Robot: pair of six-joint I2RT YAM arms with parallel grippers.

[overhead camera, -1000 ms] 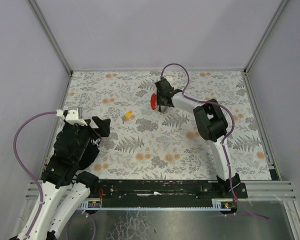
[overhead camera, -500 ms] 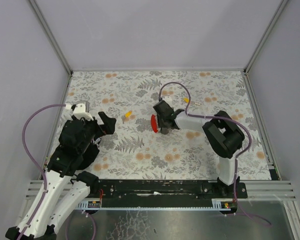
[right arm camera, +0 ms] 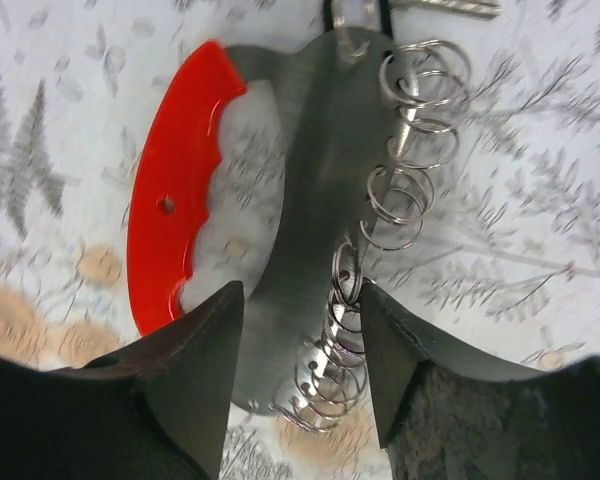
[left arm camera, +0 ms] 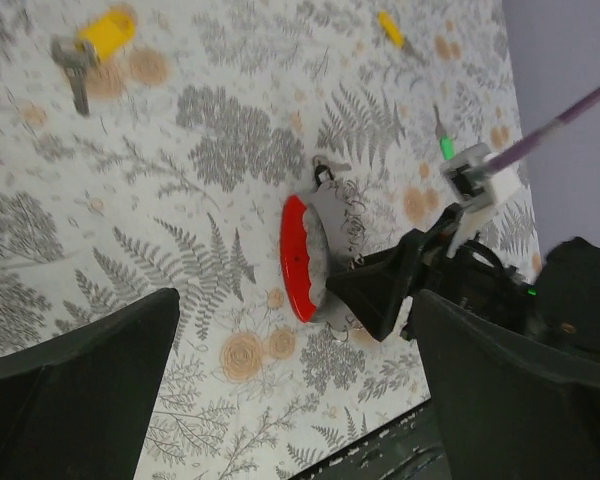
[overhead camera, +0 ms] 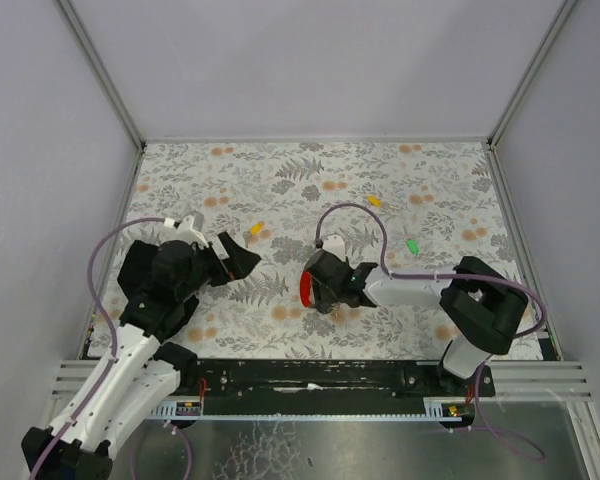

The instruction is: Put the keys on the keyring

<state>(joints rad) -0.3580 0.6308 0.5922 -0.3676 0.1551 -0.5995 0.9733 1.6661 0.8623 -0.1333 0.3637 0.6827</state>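
The keyring is a red curved loop (overhead camera: 306, 289) joined to a grey metal tab (right arm camera: 310, 190) with several wire rings (right arm camera: 410, 150) along one edge. My right gripper (overhead camera: 322, 286) is opening around the grey tab near the table's middle front; its fingers (right arm camera: 195, 380) sit either side of it. The keyring also shows in the left wrist view (left arm camera: 298, 258). My left gripper (overhead camera: 242, 262) is open and empty, left of the keyring. One yellow key (overhead camera: 257, 228) lies beyond it. Another yellow key (overhead camera: 374, 200) and the green key (overhead camera: 413, 245) lie to the right.
The floral table cloth (overhead camera: 280, 180) is fenced by metal rails and grey walls. The right arm's purple cable (overhead camera: 355, 210) loops over the middle. A black rail (overhead camera: 310, 380) runs along the near edge.
My right gripper has carried the keyring from the far middle toward the near edge. My left gripper has swung right toward the middle. The green key and far yellow key came into view.
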